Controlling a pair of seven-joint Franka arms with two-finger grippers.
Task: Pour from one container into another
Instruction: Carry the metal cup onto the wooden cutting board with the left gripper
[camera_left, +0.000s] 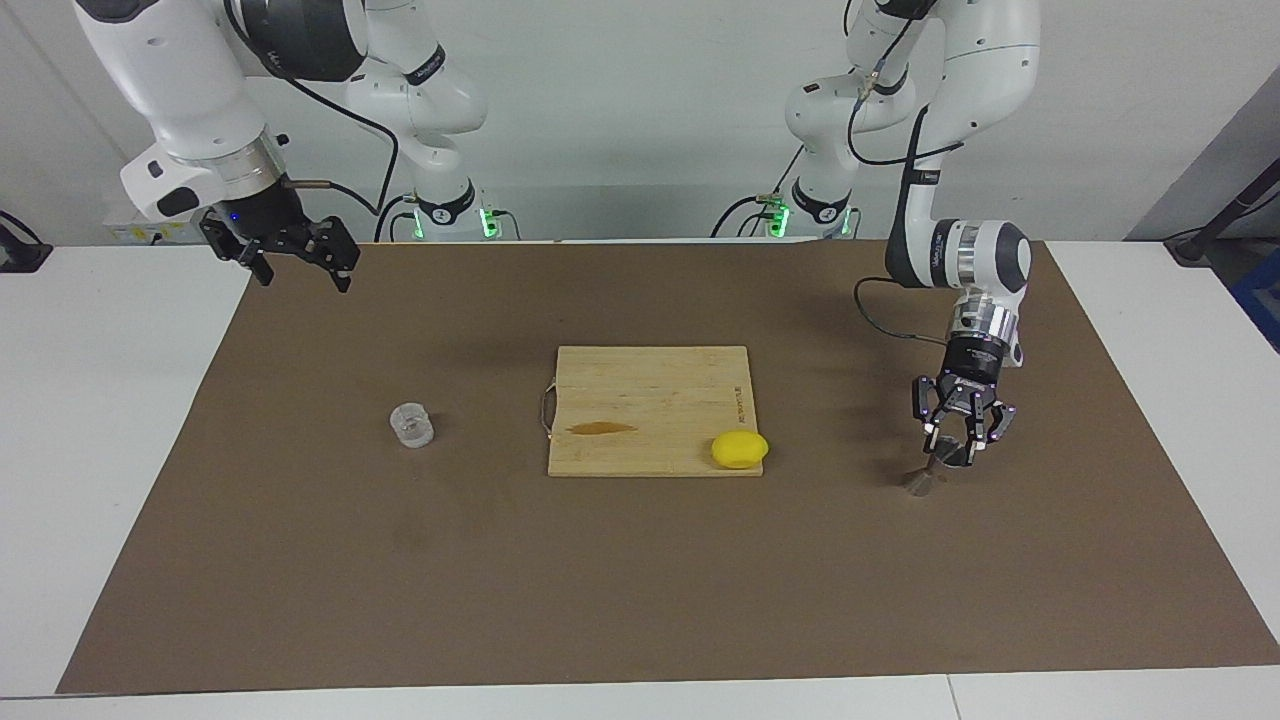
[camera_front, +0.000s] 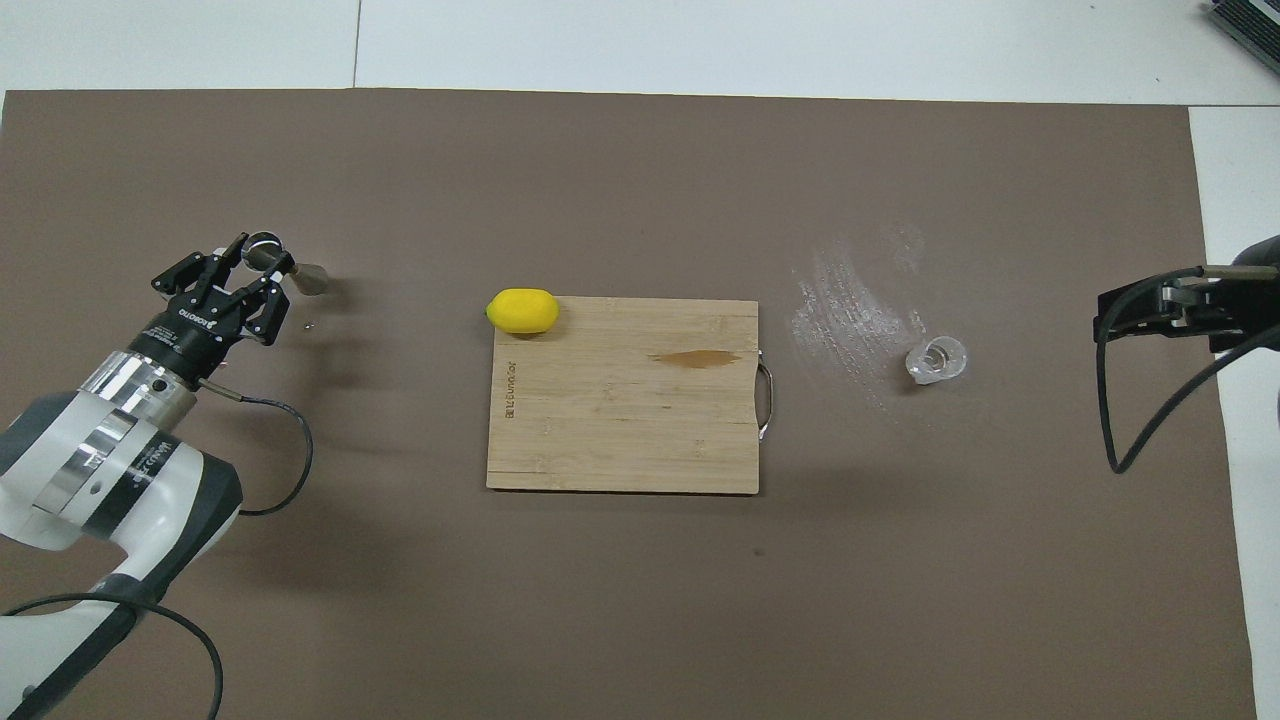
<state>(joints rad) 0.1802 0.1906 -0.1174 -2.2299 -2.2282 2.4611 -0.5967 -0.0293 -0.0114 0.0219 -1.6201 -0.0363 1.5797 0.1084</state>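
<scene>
The clear cup (camera_left: 411, 425) (camera_front: 936, 360) stands upright on the brown mat toward the right arm's end of the table, with nothing touching it. The small metal jigger (camera_left: 920, 483) (camera_front: 312, 282) stands on the mat toward the left arm's end. My left gripper (camera_left: 950, 452) (camera_front: 262, 258) points nearly level at it, shut on the jigger's upper cone. The foot of the jigger shows below the fingers. My right gripper (camera_left: 303, 280) (camera_front: 1150, 310) hangs open and empty, high above the mat's edge at its own end, and waits.
A wooden cutting board (camera_left: 650, 385) (camera_front: 620, 430) with a brown stain lies mid-table. A yellow lemon (camera_left: 740, 449) (camera_front: 522, 310) sits on the board's corner nearest the jigger. A whitish smear (camera_front: 850, 300) marks the mat beside the cup.
</scene>
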